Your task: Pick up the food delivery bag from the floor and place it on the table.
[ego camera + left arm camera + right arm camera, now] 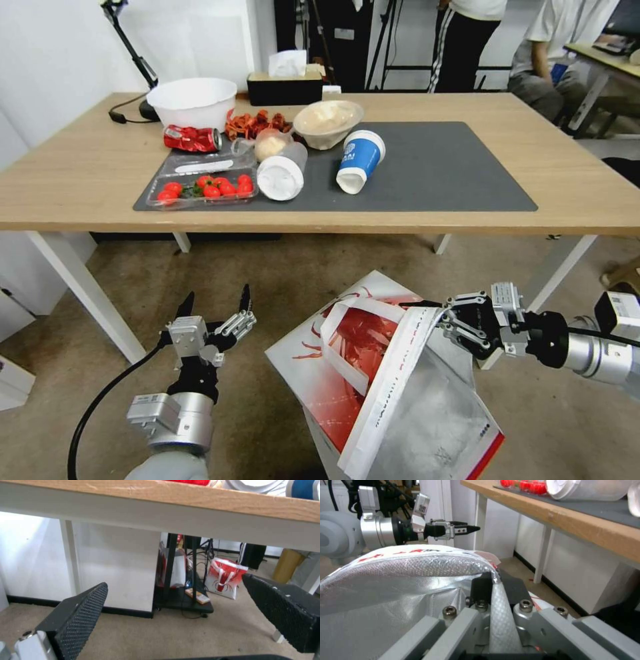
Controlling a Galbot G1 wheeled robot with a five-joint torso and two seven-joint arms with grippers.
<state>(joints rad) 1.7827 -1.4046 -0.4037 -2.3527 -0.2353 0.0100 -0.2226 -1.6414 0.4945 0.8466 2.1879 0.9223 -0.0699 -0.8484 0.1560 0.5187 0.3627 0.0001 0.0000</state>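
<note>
While right gripper (445, 319) pinches food delivery bag (373, 373) rim, table (80, 167) edge overhangs.

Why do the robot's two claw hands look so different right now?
The left tool is open and holds nothing; the right tool is shut on the rim of the food delivery bag. The left tool points at the table; the right tool points sideways, toward the left one. Both hang below the tabletop.

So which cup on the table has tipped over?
The blue and white paper cup lies on its side on the dark mat; the white bowls stand upright.
</note>
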